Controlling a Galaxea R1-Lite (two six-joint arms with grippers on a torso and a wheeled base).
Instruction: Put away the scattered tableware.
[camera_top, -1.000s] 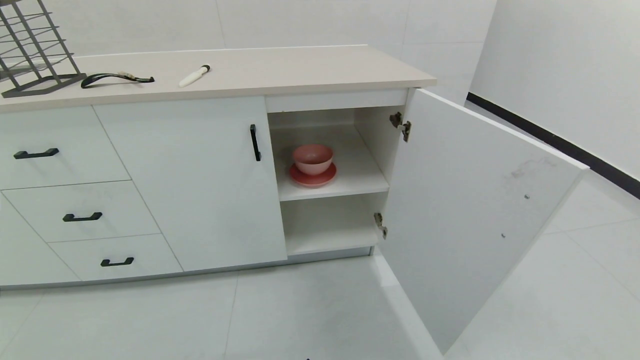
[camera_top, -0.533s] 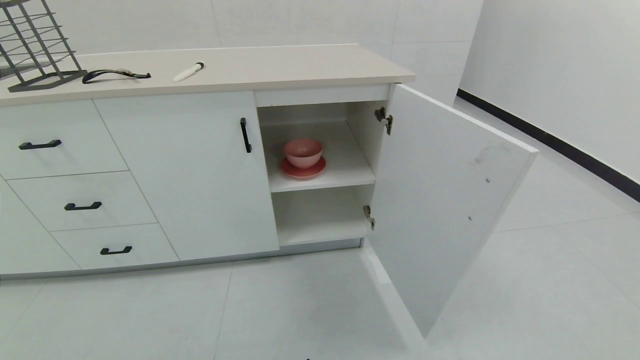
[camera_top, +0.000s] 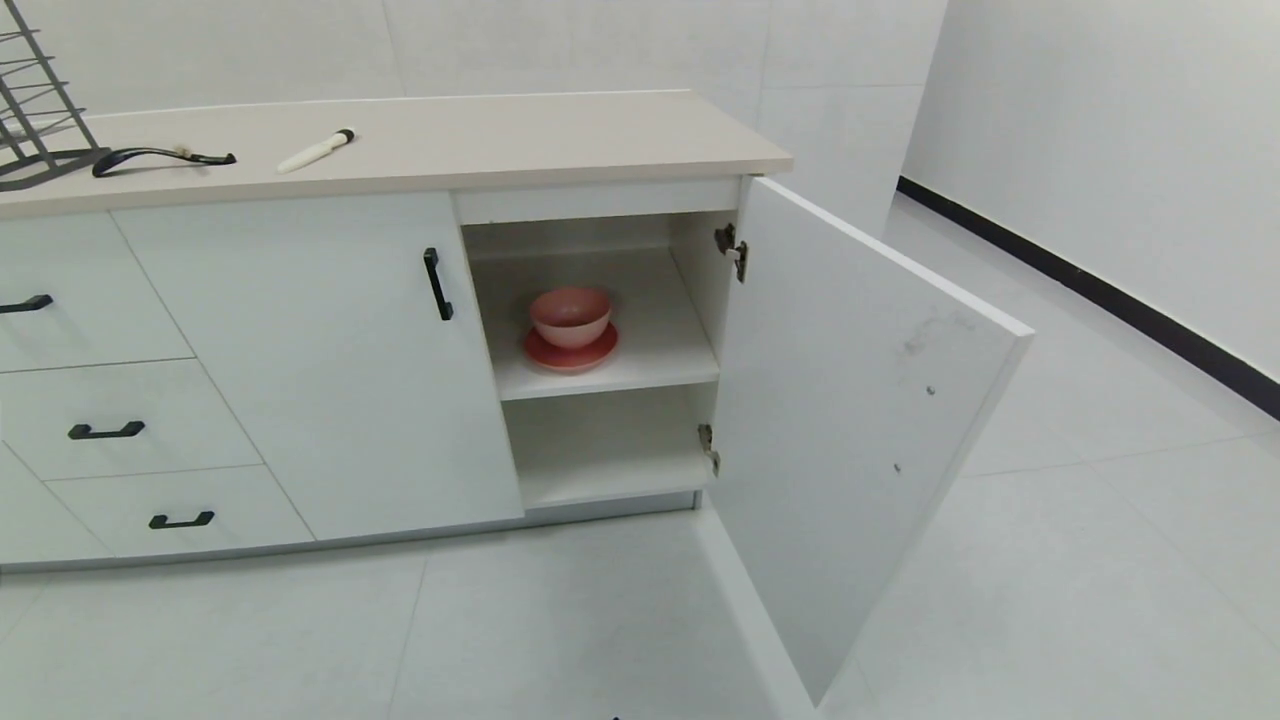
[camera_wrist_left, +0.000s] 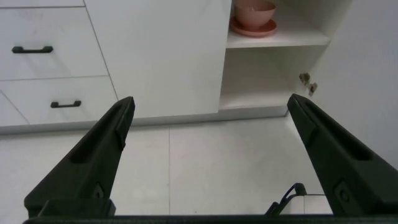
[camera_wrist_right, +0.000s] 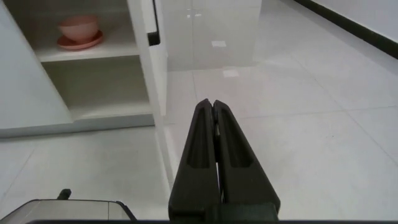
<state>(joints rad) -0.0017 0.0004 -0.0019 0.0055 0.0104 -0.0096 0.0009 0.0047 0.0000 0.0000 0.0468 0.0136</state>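
Head view: a pink bowl (camera_top: 570, 315) sits on a red plate (camera_top: 570, 361) on the upper shelf (camera_top: 660, 350) of a white cabinet, towards the shelf's left side. The cabinet's right door (camera_top: 840, 420) stands wide open and the left door (camera_top: 320, 370) is shut. Drawers (camera_top: 100, 400) lie further left. On the surface (camera_top: 500, 140) above lie a black ladle (camera_top: 150, 157) and, just beside it, a white utensil (camera_top: 315, 151). A wire rack (camera_top: 45, 166) stands at the far left.

Left wrist view: the left hand (camera_wrist_left: 210, 99) is spread wide and holds nothing. It hangs above the floor, facing the cabinet, with bowl and plate on the shelf beyond.

Right wrist view: the right hand (camera_wrist_right: 213, 102) is pressed together, empty, over the floor near the open door's edge.
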